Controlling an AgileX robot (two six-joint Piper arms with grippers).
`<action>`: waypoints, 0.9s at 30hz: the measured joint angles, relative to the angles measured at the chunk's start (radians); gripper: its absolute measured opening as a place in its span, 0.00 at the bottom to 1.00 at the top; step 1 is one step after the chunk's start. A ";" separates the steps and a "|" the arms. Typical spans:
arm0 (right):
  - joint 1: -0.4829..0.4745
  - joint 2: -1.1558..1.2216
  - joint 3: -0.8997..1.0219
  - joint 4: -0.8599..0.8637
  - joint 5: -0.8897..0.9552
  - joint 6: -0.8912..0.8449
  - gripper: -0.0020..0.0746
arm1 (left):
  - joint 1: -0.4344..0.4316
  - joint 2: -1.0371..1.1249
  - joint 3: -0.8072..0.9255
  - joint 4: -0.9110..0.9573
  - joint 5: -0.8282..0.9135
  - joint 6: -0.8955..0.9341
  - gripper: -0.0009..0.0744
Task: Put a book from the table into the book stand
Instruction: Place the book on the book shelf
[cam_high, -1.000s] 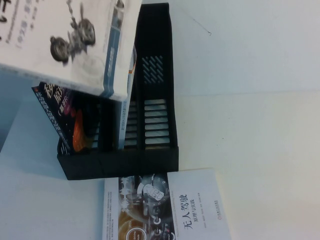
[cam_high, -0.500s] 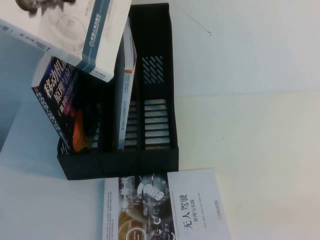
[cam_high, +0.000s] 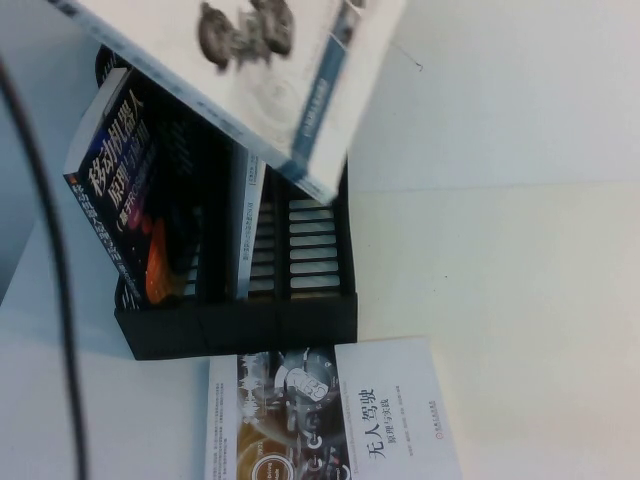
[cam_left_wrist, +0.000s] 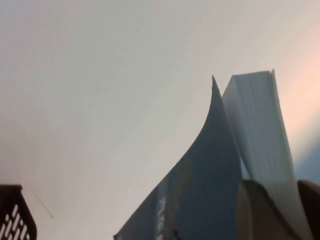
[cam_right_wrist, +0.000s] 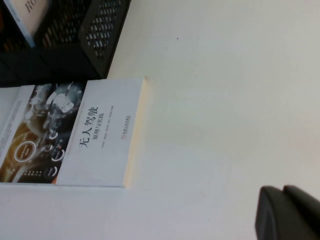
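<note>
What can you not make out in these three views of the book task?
- Left end effector: left wrist view, only fingertips show, gripping the lifted book; rest cut off by the edge.
- Right end effector: right wrist view, a dark corner only.
- Stand: high view, back hidden by the lifted book.
- Table book: cut off below.

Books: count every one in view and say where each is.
4. The white book is held up over the black stand by the left gripper. A dark book and a thin book stand inside. One lies on the table. Right gripper hovers nearby.
</note>
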 joint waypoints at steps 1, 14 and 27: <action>0.000 0.000 0.000 0.000 -0.001 0.000 0.04 | -0.041 0.012 0.000 0.037 -0.013 -0.015 0.17; 0.000 0.000 0.000 0.021 -0.015 0.016 0.04 | -0.183 0.156 0.000 0.240 -0.051 -0.085 0.17; 0.000 0.370 0.033 0.237 -0.373 -0.194 0.04 | -0.183 0.147 -0.204 0.278 -0.072 -0.089 0.17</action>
